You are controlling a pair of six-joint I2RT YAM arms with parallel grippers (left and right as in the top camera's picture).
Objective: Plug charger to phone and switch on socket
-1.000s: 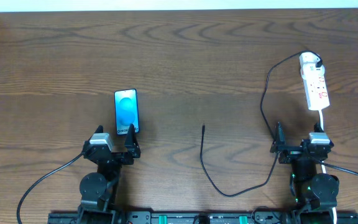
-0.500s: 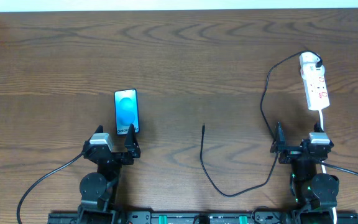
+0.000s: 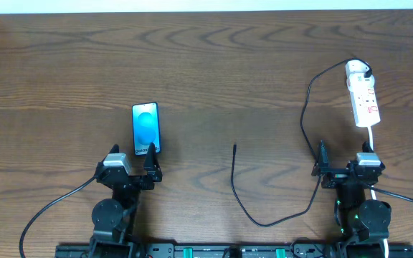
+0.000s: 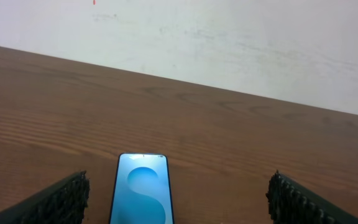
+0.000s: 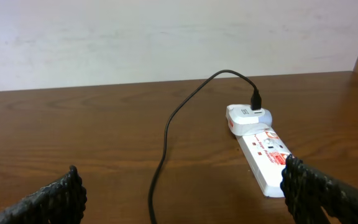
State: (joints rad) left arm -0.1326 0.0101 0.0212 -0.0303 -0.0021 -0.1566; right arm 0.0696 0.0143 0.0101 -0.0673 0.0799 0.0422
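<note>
The phone lies flat on the table at the left, blue screen up, just beyond my left gripper, which is open and empty. In the left wrist view the phone lies between the open fingers. The white socket strip lies at the far right. The black charger cable runs from its plug in the strip's far end, loops toward the front, and ends with its tip near the table's middle. My right gripper is open and empty, just short of the strip and cable.
The wooden table stretches to a pale wall at the back. The strip's white cord runs from its near end down toward the right arm's base. Black arm cables trail off at the front corners.
</note>
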